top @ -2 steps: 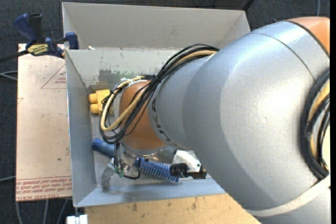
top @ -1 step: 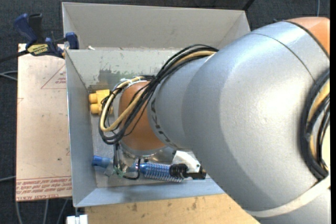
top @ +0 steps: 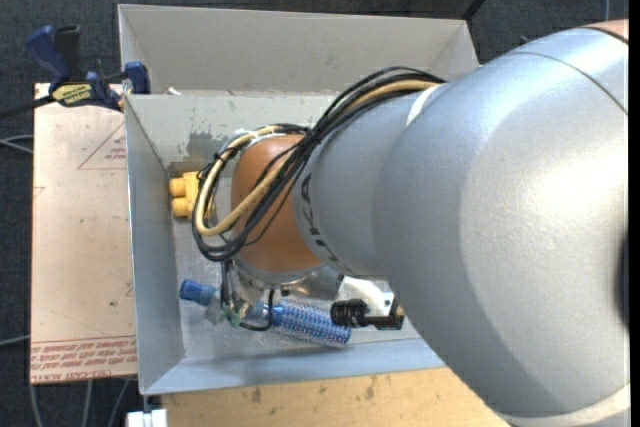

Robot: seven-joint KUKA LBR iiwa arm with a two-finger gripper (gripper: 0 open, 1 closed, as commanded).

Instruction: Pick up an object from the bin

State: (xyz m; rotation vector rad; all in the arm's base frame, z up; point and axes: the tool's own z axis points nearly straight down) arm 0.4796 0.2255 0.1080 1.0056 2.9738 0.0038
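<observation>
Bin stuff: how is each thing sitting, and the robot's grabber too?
Yellow toy, lying at the left side, partly hidden.
Small blue piece, lying loose on the floor.
Blue brush, lying flat near the front.
Black and white thing, lying beside the brush.
Gripper, down low, by the brush's left end.

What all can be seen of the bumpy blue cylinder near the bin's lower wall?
The blue cylinder is slim, covered in rows of small bumps, like a plastic hair roller. It lies on its side on the bin floor, along the wall nearest the picture's bottom, slanting slightly down to the right. Its left end runs under the robot's wrist and is hidden. Its right end is beside a black and white thing; whether they touch I cannot tell.
</observation>
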